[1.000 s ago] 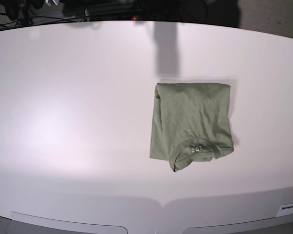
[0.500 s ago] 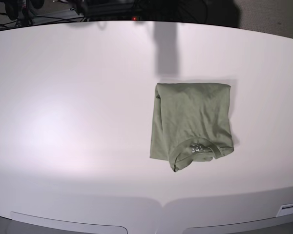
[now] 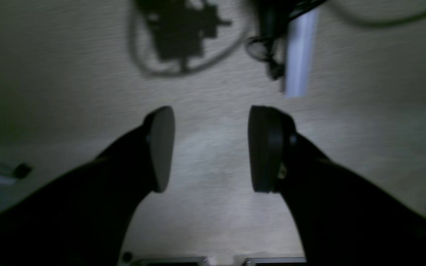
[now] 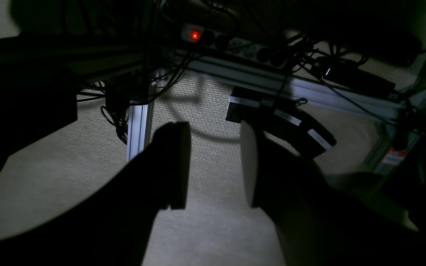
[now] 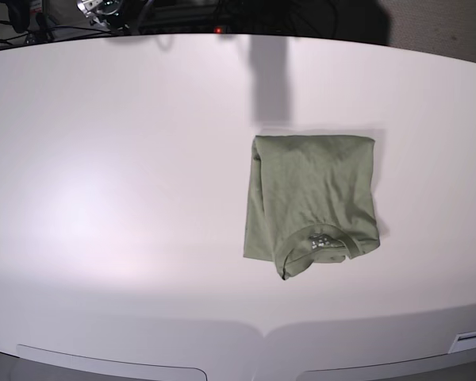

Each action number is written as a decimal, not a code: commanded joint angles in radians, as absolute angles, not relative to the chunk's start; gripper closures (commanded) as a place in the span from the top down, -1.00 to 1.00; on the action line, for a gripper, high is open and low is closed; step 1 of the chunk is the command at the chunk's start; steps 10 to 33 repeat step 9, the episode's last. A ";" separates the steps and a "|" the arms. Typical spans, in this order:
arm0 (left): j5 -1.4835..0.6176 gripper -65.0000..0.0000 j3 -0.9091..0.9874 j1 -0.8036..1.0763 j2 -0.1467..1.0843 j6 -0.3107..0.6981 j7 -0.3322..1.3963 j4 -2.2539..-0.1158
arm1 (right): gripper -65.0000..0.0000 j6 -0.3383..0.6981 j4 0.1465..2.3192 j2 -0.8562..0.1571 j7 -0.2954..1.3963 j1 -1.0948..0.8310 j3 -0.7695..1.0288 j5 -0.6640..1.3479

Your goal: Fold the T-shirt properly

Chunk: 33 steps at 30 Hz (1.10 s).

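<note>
T-shirt folded on the worktop, both hands empty and off over the floor.

I see the T-shirt (image 5: 312,201) as a compact, roughly rectangular sage-green packet of soft matte cotton, lightly creased, lying right of centre on the smooth glossy white worktop (image 5: 111,198); its ribbed round collar curves out at the near edge with a small label showing inside. My left hand (image 3: 209,149) has its two rounded oval pads well apart with nothing between them, hanging above beige woven carpet (image 3: 364,147), with blurred dark cables beyond. My right hand (image 4: 215,166) also shows a clear gap between its flat pads, gripping nothing, above the same textured carpet; behind it sit aluminium frame rails (image 4: 139,122), tangled black cables and a power strip (image 4: 231,40) with a lit red switch.
</note>
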<state>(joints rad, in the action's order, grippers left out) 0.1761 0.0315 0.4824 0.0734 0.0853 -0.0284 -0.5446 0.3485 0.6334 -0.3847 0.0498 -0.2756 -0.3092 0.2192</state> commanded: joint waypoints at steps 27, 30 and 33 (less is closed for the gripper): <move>0.176 -0.03 0.032 0.396 0.023 0.094 0.031 -0.464 | -0.30 0.416 0.628 -0.390 0.090 -0.255 -0.340 0.270; 0.176 -0.03 0.032 0.396 0.023 0.094 0.031 -0.464 | -0.30 0.416 0.628 -0.390 0.090 -0.255 -0.340 0.270; 0.176 -0.03 0.032 0.396 0.023 0.094 0.031 -0.464 | -0.30 0.416 0.628 -0.390 0.090 -0.255 -0.340 0.270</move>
